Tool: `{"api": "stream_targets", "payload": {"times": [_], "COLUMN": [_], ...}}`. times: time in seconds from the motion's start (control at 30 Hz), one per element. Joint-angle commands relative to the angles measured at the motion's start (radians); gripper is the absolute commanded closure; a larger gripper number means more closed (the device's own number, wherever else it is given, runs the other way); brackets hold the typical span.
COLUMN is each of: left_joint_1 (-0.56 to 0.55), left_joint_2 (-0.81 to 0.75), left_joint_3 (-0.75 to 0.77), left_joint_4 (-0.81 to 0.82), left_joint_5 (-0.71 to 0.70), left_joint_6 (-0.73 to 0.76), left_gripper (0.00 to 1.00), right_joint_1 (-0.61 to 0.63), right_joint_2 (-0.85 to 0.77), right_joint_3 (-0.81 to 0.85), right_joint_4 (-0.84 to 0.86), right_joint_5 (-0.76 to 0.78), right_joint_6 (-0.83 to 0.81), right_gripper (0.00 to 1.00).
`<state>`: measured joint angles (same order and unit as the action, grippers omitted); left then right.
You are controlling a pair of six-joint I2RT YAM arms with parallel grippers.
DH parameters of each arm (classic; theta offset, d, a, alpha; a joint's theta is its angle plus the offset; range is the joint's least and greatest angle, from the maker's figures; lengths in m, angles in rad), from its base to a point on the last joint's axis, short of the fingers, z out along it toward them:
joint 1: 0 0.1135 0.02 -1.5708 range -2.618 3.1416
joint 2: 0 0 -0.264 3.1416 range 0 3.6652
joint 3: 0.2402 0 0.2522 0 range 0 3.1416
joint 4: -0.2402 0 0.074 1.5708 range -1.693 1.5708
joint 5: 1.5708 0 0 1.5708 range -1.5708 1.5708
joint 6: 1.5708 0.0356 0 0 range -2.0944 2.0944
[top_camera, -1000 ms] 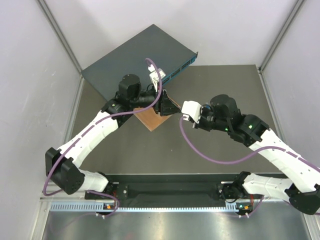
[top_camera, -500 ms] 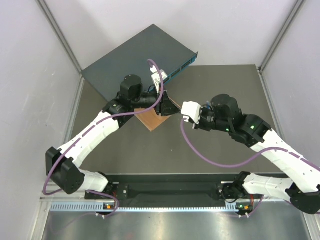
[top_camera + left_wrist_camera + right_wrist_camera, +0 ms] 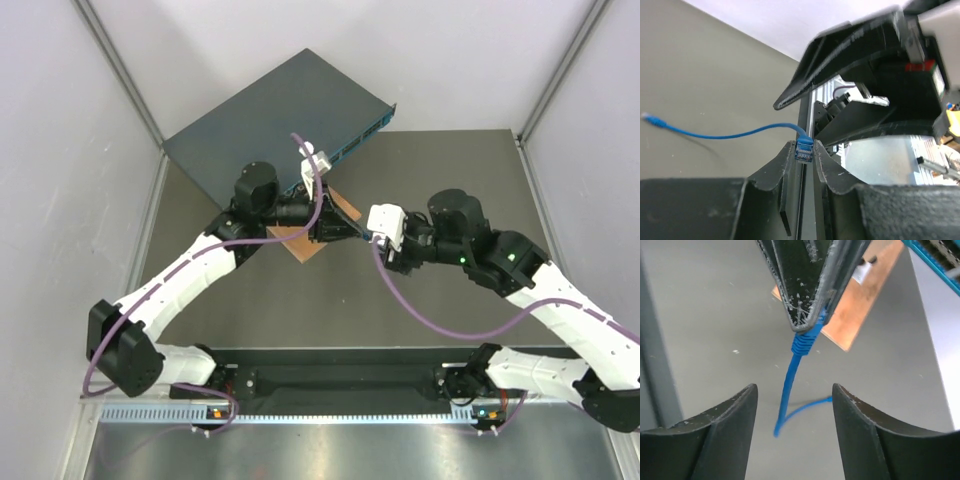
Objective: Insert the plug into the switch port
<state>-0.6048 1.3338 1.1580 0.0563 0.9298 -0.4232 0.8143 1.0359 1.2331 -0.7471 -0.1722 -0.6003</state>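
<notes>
My left gripper [image 3: 804, 145] is shut on the plug [image 3: 804, 150], a blue connector pinched between the fingertips. Its thin blue cable [image 3: 730, 134] arcs left above the grey table to a loose far end [image 3: 652, 120]. In the right wrist view the left fingers [image 3: 805, 285] come down from above, and the plug's boot [image 3: 805, 340] and cable [image 3: 788, 385] hang between my right gripper's [image 3: 794, 390] open jaws, touching neither. From above, the two grippers meet tip to tip [image 3: 362, 233]. The dark teal switch [image 3: 270, 120] lies at the back left, its blue front face [image 3: 362, 140] turned right.
An orange-brown wooden square [image 3: 300, 243] lies under the left gripper, beside the switch's front. Thick purple cables [image 3: 430, 315] loop off both arms. White walls close in the table on the left, right and back.
The right gripper has opened and let go of the cable. The left gripper has closed on the plug, and its wrist has turned a little.
</notes>
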Motion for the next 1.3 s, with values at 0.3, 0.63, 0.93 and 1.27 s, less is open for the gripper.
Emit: {"api": "stream_targets", "payload": {"times": [0.3,0.63,0.93,1.27], "left_joint_1": [-0.001,-0.003,-0.003,0.003], "left_joint_2": [-0.12,-0.133,-0.136,-0.142], "left_joint_3": [-0.118,-0.121,-0.123,-0.118], "left_joint_4": [0.438,0.447,0.447,0.409], "left_joint_5": [0.15,0.156,0.155,0.042], "left_joint_6": [-0.083,-0.066,-0.066,-0.068], "left_gripper": [1.0,1.0,1.0,0.79], "right_joint_1": [-0.217,-0.214,-0.207,-0.196], "right_joint_2": [-0.085,-0.068,-0.027,-0.03], "right_joint_3": [-0.009,-0.032,-0.027,-0.032], "right_joint_4": [0.181,0.305,0.338,0.319], "right_joint_5": [-0.599,-0.678,-0.632,-0.487], "right_joint_6": [0.2,0.299,0.349,0.414], "right_gripper": [0.47,0.58,0.72,1.0]}}
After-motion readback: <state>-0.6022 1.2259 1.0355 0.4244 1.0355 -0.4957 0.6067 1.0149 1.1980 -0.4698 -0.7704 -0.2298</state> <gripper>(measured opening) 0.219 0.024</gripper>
